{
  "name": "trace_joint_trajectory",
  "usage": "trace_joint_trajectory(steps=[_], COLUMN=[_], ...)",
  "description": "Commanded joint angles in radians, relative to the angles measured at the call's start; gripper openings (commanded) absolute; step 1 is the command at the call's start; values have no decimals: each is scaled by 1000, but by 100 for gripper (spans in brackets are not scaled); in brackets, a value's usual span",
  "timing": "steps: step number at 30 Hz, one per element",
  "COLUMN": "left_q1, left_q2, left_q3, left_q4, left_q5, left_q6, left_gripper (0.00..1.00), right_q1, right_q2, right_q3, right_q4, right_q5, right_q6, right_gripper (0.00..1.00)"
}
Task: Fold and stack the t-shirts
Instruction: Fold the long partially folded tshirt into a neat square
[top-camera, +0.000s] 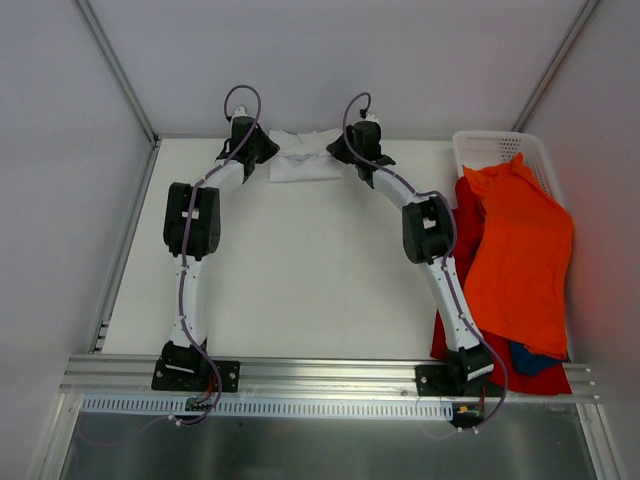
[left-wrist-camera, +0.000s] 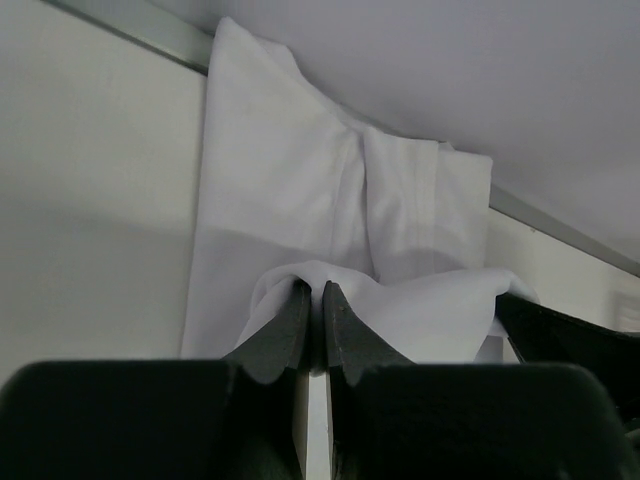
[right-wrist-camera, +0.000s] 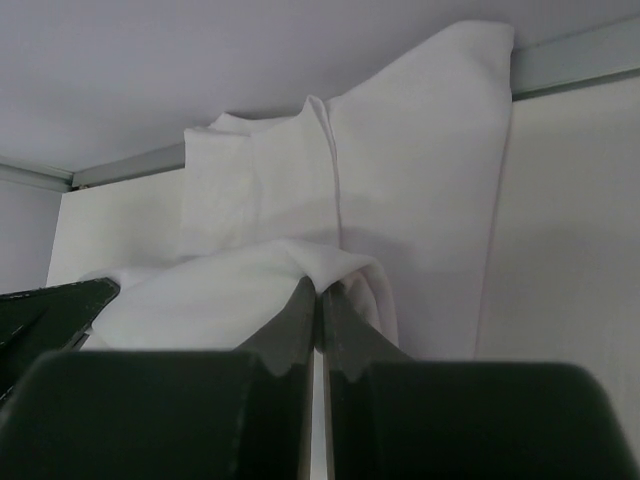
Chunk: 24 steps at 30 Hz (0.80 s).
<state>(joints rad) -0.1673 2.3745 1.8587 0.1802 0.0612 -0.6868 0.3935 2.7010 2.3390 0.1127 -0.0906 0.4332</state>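
From above, the white t-shirt (top-camera: 305, 160) lay part-folded at the far edge of the table (top-camera: 300, 290). The orange t-shirt (top-camera: 520, 250) and red t-shirt (top-camera: 466, 208) sat unfolded in and over the basket (top-camera: 490, 148). At the left wrist, the left gripper (left-wrist-camera: 313, 290) was clamped on a white fold. At the right wrist, the right gripper (right-wrist-camera: 318, 285) pinched it likewise.

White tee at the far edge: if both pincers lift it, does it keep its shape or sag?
Likely floppy: the white t-shirt bunches in soft folds at the left pincer and the right pincer. Probably light, since the cloth looks thin and lies flat. It may sag between the two pinch points.
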Motion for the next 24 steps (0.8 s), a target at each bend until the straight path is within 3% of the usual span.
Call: trace_joint_trajectory(steps=[1,8,17,19,20,21,22,23,24], left_q1=[28,66,69,69,69,71,71,71,72], left_q2=[25,152,291,305,318,322,328,336,338], left_q3=[57,166,330,349,359,364,370,376,375], left_q4=[168,362,439,449,453,458,459,459,462], left_q5=[46,183,203,193,192,184,184,183,177], left_q6=[21,-37,-56,-54,-54,-57,-57,-57,-54], left_gripper=[2,4,13,23,29,41,76,97,99], right_q1=[2,13,19,21,21,21,22,24,24], right_q2=[-1,17,29,37,37,39,39,39,39], right_q3=[72,62,59,59,57,49,45,43,37], right_q4=[180,321,404,406,404,404,403,401,401], right_q5=[55,126,187,195,201,204,207,218,221], right_q6=[6,-16,-68,-71,-71,-70,-70,-70,-74], right_gripper=[1,1,2,19,35,87,99,100,100])
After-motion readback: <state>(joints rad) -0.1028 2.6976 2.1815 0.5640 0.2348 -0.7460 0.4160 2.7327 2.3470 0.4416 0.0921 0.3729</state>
